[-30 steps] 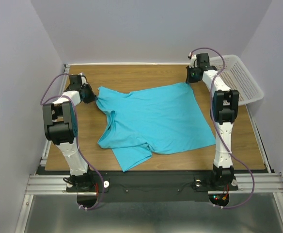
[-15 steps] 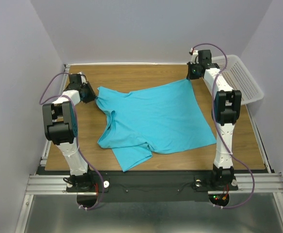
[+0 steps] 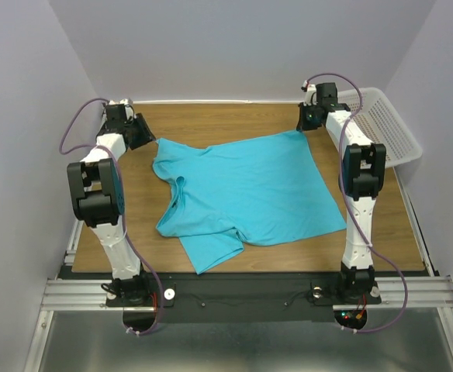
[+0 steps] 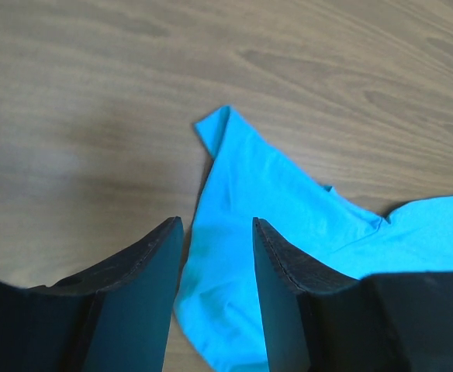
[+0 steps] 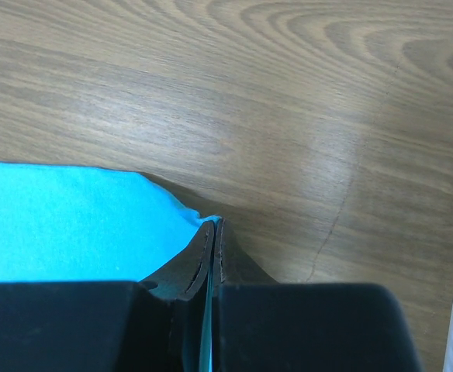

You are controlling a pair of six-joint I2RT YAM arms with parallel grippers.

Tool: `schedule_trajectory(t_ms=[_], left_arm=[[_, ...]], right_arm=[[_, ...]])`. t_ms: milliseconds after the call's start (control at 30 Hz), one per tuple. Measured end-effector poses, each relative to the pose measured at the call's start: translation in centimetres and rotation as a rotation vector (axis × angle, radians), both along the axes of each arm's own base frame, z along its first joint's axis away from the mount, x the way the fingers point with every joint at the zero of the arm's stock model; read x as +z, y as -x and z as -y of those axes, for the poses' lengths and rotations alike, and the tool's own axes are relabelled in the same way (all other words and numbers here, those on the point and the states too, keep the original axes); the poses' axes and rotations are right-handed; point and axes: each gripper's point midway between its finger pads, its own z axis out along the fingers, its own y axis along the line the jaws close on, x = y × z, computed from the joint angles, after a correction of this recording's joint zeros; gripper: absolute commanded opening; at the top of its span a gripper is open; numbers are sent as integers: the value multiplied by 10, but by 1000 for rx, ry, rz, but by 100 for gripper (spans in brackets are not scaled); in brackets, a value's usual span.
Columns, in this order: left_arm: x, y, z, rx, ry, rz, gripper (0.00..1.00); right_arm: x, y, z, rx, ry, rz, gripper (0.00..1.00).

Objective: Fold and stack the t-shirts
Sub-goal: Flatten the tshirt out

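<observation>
The t-shirt (image 3: 250, 194) lies spread on the table (image 3: 234, 116). The left gripper (image 4: 216, 225) has just released the sleeve (image 4: 234, 155) and drawn back, its jaws partly parted, so that side now looks laid out. The right gripper (image 5: 213, 226) stays pinched on the far hem corner. The shirt's long axis runs left to right, collar toward the left arm, hem toward the basket (image 3: 382, 124).

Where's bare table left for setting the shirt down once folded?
Bare table runs along the far edge beyond the t-shirt, and down the left between shirt and left arm. The near-right strip beside the hem is narrow. Crowded: far-right corner, where the right gripper pinches the shirt beside the basket.
</observation>
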Motion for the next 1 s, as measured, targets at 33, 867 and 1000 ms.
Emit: schedule_trajectory(t_ms=[33, 867, 1000], left_arm=[[1, -4, 1, -10, 0, 7, 53], [-62, -7, 26, -170, -34, -166, 51], [-62, -7, 26, -168, -44, -170, 43]], right_arm=[[0, 0, 0, 1, -1, 0, 1], [1, 1, -3, 4, -15, -3, 1], [1, 1, -3, 4, -17, -4, 1]])
